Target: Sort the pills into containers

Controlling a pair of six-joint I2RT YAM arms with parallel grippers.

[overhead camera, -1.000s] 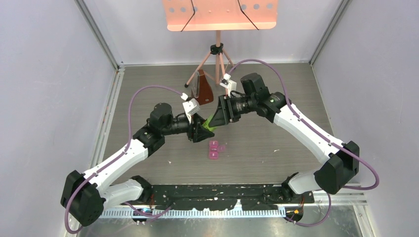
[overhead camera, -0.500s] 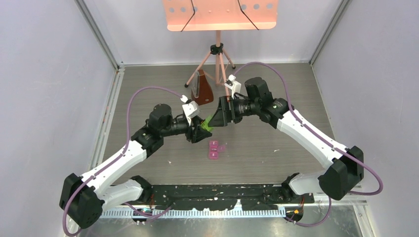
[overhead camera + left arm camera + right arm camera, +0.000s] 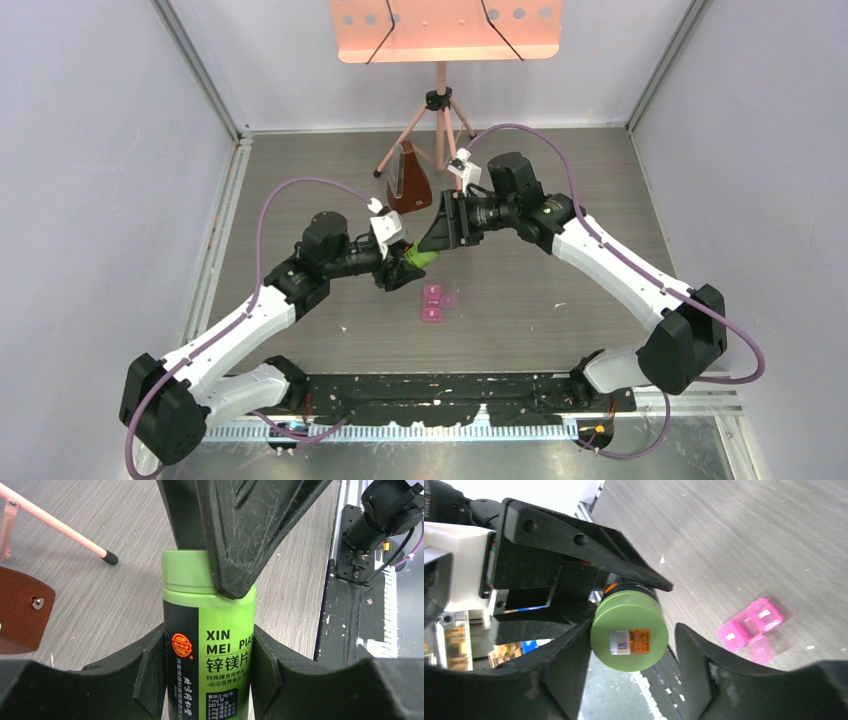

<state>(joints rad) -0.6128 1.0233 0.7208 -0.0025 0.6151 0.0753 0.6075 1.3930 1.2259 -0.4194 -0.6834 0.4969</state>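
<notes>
Left end effector (image 3: 207,647): pinching the green pill bottle (image 3: 212,612) by its labelled body, one finger pressed on each side.
Right end effector (image 3: 633,635): spread around the bottle's capped end. One finger (image 3: 569,655) is close against it and the other stands off with a visible gap.
Bottle: held clear of the tabletop (image 3: 560,290), spanning the space between the two end effectors (the label shows "XIN MEI").
Pink pill box (image 3: 751,625): on the tabletop, just toward the arm bases from the left end effector's tip. Neither end effector touches it, and a paler flap lies out to one side.
Pills: too small to make out.
Metronome (image 3: 408,182): beyond the left end effector, near a foot of the music stand (image 3: 441,105).
</notes>
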